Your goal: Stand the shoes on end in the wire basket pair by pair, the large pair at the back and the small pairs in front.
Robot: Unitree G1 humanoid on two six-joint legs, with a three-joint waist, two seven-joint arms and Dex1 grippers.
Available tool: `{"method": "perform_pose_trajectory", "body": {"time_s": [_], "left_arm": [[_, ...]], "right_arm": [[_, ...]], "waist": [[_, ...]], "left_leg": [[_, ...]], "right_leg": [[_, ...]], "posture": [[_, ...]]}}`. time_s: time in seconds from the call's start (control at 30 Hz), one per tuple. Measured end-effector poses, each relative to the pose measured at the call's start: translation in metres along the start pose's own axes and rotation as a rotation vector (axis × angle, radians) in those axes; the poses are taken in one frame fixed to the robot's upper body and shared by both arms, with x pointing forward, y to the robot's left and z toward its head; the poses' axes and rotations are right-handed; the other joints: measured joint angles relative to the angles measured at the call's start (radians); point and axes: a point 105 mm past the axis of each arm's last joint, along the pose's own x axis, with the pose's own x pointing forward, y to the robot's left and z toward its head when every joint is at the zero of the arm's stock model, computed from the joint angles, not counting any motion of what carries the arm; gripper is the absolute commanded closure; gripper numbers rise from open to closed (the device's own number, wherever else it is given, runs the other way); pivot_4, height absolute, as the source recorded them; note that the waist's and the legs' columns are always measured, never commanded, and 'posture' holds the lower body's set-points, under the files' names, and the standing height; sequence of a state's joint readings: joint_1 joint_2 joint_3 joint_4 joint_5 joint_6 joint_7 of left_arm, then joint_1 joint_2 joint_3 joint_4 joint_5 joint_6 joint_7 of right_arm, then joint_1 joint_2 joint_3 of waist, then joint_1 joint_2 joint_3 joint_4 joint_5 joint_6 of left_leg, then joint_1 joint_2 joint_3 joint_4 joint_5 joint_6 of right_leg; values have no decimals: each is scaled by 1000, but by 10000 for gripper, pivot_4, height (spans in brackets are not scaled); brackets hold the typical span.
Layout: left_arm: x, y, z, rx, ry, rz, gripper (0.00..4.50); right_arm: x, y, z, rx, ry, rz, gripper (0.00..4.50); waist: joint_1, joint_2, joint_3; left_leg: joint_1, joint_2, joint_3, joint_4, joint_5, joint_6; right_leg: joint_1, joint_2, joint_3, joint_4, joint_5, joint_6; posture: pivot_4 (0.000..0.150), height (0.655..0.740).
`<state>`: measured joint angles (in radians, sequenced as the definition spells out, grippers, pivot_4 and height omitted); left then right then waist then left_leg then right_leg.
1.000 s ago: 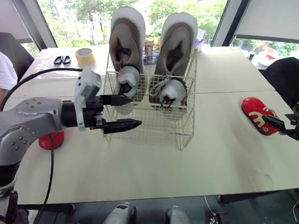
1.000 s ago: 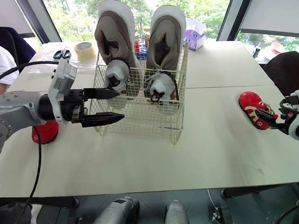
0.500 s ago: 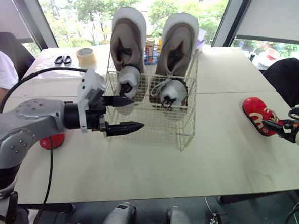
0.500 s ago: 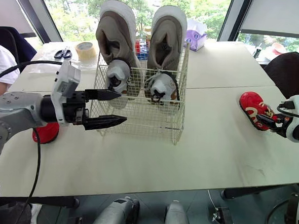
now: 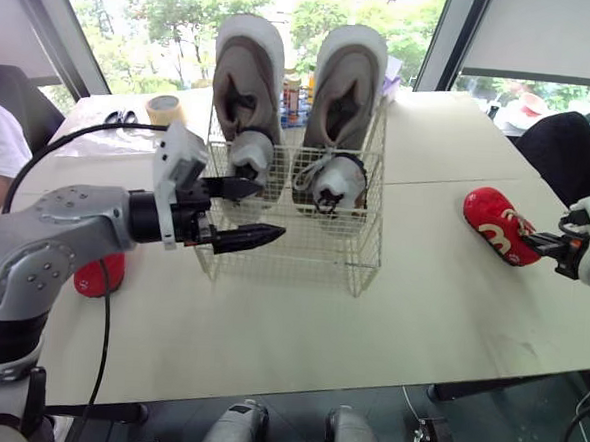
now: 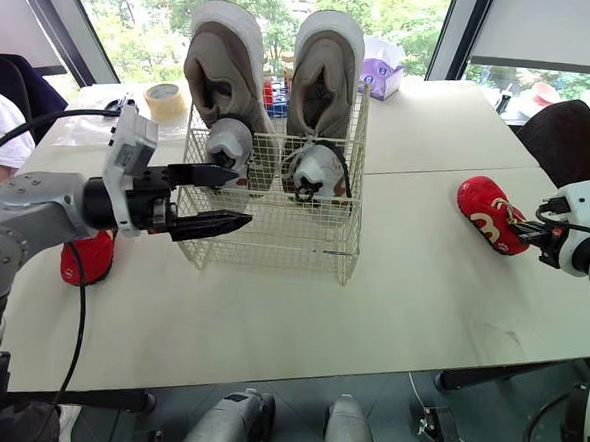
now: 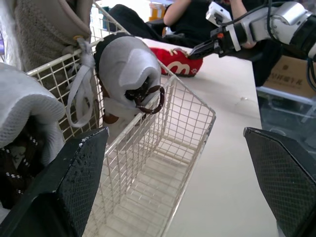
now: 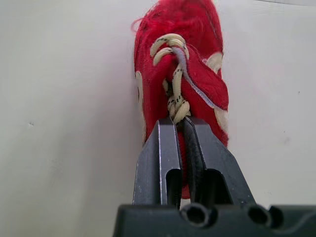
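On the right side of the worktop (image 6: 420,309), the small red shoe (image 6: 489,215) lies well apart from the wire basket (image 6: 294,236). The right jaws are pinched shut on a thin edge of its opening, just behind the lace knot. That hold is narrow and sits at one end, so the shoe will likely hang and swing once lifted. A quick carry could let it twist or slip free. The lace may also catch on the wire as the shoe goes into the basket's bare front part, leaving it tilted rather than on end. The large beige pair (image 6: 224,76) stands at the back with a small white pair (image 6: 318,167) just in front of it. A bump from the incoming arm could knock either over. The left jaws hang open just beside the basket's front left corner, where they may crowd the drop or nudge the basket. The second red shoe (image 6: 85,258) lies on the worktop's left side, near the left arm.
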<state>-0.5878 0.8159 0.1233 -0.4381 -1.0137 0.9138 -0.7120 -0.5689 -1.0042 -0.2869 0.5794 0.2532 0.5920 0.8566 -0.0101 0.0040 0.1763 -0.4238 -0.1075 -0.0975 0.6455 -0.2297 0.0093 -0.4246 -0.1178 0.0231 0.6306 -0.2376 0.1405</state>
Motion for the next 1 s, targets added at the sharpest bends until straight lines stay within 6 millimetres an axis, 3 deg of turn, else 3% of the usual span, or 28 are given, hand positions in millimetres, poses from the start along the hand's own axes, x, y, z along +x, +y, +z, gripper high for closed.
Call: {"method": "perform_pose_trajectory", "body": {"time_s": [0.1, 0.23, 0.43, 0.6, 0.8, 0.9, 1.0], "left_arm": [[0, 4, 6, -3, -26, 5, 0], [0, 9, 9, -18, -43, 7, 0], [0, 12, 11, -43, -64, -26, 0], [0, 13, 20, -69, -82, -78, 0], [-1, 17, 33, -155, -108, -150, 0], [-4, 20, 44, -181, -141, -167, 0], [-7, 21, 56, -219, -183, -199, 0]], "right_arm": [[-14, 9, 31, 34, -106, 30, 44653], [-48, 21, 78, 44, -264, 53, 44653], [-82, 64, 111, 47, -405, 263, 44653], [-118, 103, 157, -17, -586, 424, 44653], [-139, 166, 175, -209, -638, 645, 44653], [-130, 191, 168, -304, -580, 720, 44653], [-119, 204, 161, -381, -559, 754, 44653]], "waist": [[0, 2, 1], [0, 2, 1], [0, 2, 1], [0, 2, 1], [-1, 1, 2], [-1, 0, 2], [0, -2, 3]], "left_leg": [[0, 0, 0, 0, 0, 0], [0, 0, 0, -1, 0, 0], [0, 0, 0, 0, 0, 0], [0, 0, 0, 0, 0, 1], [-1, 0, 0, 0, -1, 1], [-1, 0, 0, 1, -1, 1], [-2, 0, 0, 1, -1, 1]], "right_leg": [[0, 0, 0, 0, 0, 0], [-1, 0, 0, 0, 0, 0], [0, 0, 0, 0, 0, 0], [-1, 0, 0, 0, 0, 0], [-1, -1, 0, 0, 0, 0], [-1, -1, 0, 0, 0, 0], [-1, -1, 0, 0, 0, 0]], "posture": [[1500, 7400], [1500, 7400], [1500, 7400], [1500, 7400], [1500, 7400], [1500, 7400], [1500, 7400]]}}
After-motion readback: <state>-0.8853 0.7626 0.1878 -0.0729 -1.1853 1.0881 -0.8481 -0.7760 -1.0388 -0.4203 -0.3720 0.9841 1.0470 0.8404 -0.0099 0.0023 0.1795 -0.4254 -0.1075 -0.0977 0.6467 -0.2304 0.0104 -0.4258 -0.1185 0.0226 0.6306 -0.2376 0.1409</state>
